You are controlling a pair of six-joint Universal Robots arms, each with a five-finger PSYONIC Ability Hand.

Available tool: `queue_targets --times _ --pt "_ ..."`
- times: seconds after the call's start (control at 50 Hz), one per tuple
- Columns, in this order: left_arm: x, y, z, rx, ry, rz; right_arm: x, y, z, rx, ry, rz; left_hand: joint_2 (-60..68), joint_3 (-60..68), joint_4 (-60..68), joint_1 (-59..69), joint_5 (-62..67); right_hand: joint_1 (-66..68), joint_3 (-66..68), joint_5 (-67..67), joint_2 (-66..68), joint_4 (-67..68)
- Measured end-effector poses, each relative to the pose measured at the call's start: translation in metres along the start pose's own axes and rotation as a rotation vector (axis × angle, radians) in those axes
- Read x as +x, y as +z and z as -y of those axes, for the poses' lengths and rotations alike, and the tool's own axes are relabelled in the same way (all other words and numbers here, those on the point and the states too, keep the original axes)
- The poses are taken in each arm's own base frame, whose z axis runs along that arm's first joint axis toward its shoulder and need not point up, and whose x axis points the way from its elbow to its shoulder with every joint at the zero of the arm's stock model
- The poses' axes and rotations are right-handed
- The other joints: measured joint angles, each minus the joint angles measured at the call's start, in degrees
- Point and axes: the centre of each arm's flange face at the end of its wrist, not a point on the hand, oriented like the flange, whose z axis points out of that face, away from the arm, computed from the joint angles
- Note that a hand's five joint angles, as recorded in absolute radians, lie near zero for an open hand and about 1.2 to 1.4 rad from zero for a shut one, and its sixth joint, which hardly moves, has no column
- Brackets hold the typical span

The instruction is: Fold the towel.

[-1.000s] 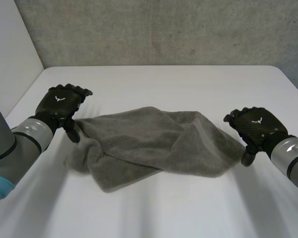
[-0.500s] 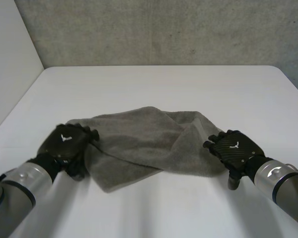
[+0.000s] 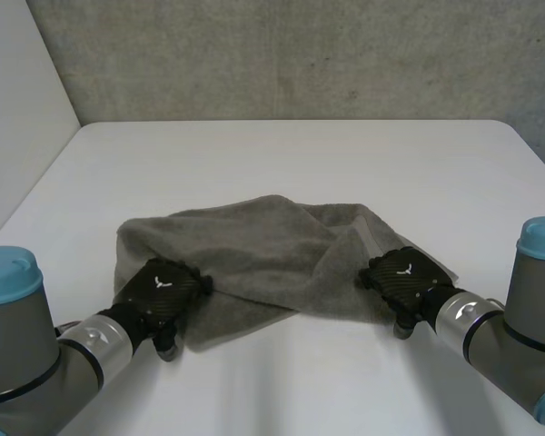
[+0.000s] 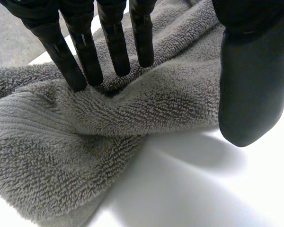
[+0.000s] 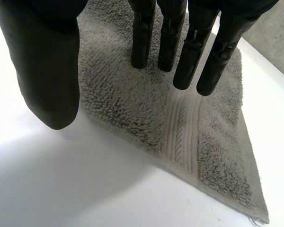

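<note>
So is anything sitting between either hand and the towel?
Nothing visible. The left hand and the right hand are both at the near edge of the towel, fingers straight over the cloth, with no other object between.

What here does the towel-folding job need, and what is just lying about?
In the job: towel; left hand, at its left end; right hand, at its right end.
Not in it: table; wall behind.
</note>
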Motion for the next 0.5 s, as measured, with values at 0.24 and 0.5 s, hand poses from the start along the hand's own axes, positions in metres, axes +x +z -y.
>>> queue_targets --times 0.24,0.5 --pt "0.008 0.009 0.008 0.029 0.022 -0.029 0.004 0.009 -0.003 -0.013 0.001 -0.008 0.1 0.1 0.0 0.1 0.1 8.5 8.4 8.0 8.2 8.3" --pt "0.014 0.015 0.005 0.021 0.027 -0.052 0.007 0.012 -0.002 -0.013 0.003 -0.023 12.1 11.6 12.1 11.6 11.1 41.6 40.4 40.7 41.3 41.0"
